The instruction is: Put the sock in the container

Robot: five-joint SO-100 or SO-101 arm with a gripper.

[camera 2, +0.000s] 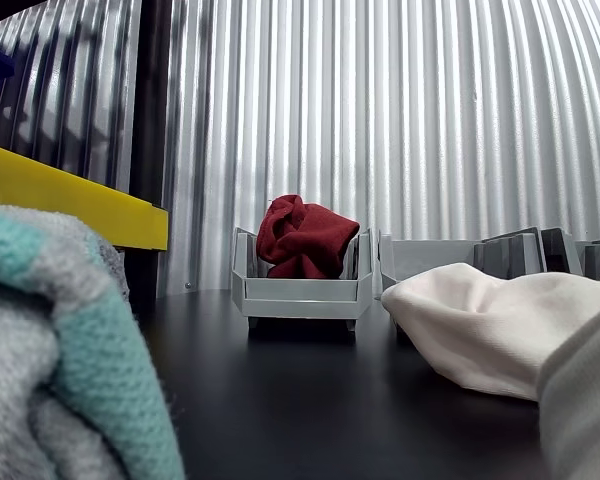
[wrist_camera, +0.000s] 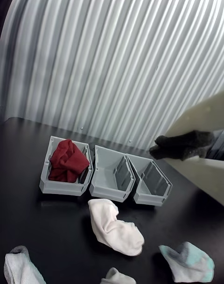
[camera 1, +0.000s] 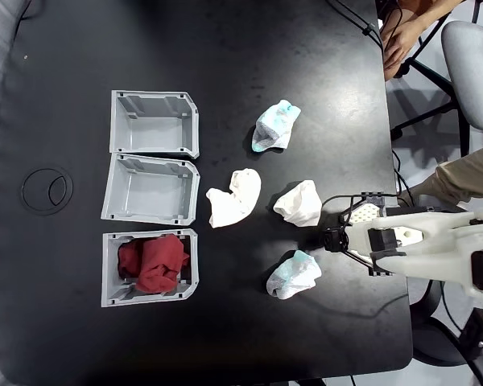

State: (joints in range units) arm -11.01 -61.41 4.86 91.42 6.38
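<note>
In container [camera 1: 111, 291], sock [camera 1: 153, 262], fingers [camera 1: 332, 240] together

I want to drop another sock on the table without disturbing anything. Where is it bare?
The black table is bare left of the three bins and along its near and far edges. It is crowded between the bins and the gripper, where four pale socks lie.

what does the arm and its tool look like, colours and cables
In the fixed view the arm is blocky white plastic with black motor blocks set into its joints. The tool has dark fingers on a white body. Thin black cables loop around it. In the wrist view a cream-white finger carries a dark, fuzzy-looking pad.
</note>
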